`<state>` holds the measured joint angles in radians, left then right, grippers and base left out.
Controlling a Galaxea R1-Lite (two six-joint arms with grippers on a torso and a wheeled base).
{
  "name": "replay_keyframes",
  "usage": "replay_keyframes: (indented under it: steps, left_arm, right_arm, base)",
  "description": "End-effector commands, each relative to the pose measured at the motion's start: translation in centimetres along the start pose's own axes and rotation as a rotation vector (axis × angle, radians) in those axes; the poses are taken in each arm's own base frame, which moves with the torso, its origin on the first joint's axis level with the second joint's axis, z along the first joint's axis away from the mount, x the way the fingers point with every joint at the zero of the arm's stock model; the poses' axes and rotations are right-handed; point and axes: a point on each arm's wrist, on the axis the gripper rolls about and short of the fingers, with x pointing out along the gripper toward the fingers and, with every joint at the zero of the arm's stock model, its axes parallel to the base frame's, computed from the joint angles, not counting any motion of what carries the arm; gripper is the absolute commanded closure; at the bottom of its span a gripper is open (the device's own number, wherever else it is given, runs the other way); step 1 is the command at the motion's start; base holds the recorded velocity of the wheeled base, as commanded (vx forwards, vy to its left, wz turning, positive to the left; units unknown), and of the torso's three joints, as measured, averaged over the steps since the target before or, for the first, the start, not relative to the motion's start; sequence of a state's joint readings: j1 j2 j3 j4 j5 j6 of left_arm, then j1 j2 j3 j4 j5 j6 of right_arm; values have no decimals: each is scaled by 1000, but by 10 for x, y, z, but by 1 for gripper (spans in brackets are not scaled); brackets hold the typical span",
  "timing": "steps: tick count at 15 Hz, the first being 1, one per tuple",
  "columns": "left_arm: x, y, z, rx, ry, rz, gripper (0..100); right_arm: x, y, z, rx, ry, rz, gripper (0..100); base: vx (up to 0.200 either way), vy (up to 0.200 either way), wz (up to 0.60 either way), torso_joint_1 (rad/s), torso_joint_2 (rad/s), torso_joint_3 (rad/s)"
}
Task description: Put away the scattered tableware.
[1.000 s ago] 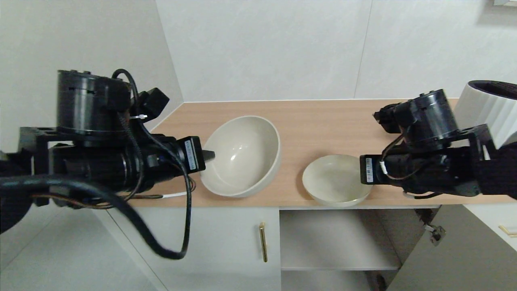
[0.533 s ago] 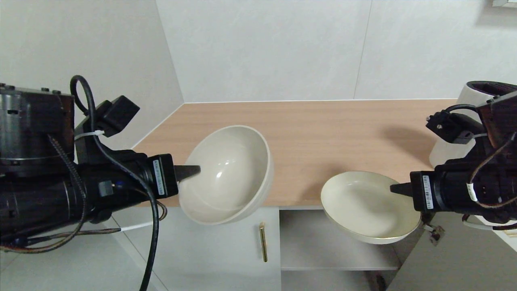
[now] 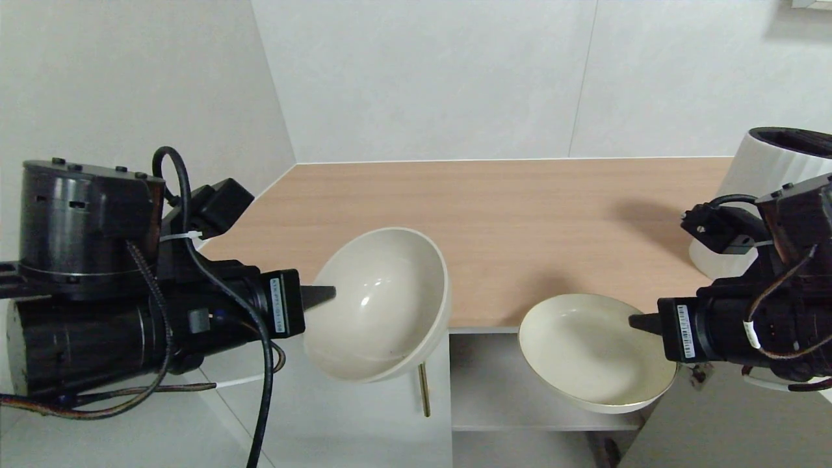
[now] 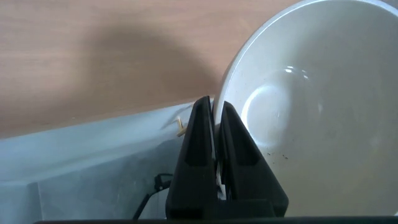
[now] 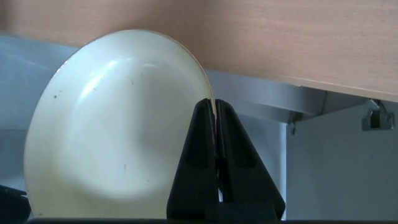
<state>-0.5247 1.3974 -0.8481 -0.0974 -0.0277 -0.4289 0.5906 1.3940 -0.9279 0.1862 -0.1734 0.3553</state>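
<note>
A deep cream bowl (image 3: pixel 383 299) hangs off the wooden counter's (image 3: pixel 507 208) front edge, tilted, with my left gripper (image 3: pixel 323 294) shut on its left rim. The left wrist view has the same bowl (image 4: pixel 311 118) with its rim pinched between the left gripper's (image 4: pixel 216 118) fingers. A shallow cream plate (image 3: pixel 591 351) is held in the air before the open cabinet, my right gripper (image 3: pixel 640 322) shut on its right rim. In the right wrist view the plate (image 5: pixel 118 118) sits clamped in the right gripper (image 5: pixel 215 118).
Below the counter the cabinet stands open, showing a white shelf (image 3: pixel 539 422), with its door (image 3: pixel 721 422) swung out at the right. A closed door with a brass handle (image 3: pixel 424 390) is beside it. A white ribbed container (image 3: pixel 767 188) stands on the counter's right end.
Both arms have lifted their dishes off the counter and drawn them toward me and lower, past the front edge. The bowl and plate now hang in front of the cabinet.
</note>
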Motion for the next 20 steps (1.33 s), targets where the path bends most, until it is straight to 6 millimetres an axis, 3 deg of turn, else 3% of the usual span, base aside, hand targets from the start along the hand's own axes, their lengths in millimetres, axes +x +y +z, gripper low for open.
replay_keyframes:
  steps: [1,3,14,20]
  left_arm:
    - [8,1,-2,-1,20,13,100]
    - [8,1,-2,-1,21,14,100]
    - [12,2,-4,1,33,17,100]
    - [12,2,-4,1,34,16,100]
  right_arm:
    - [0,0,-1,-1,2,-1,100]
    - [1,0,-1,-2,3,-3,100]
    - [3,-1,-3,-8,14,-8,100]
    - [4,-1,-5,-11,21,-8,100]
  base:
    - [-200,0,0,22,2,2]
    - [-200,0,0,-12,0,7]
    - [0,0,0,-2,5,2]
    - [0,0,0,-150,392,239]
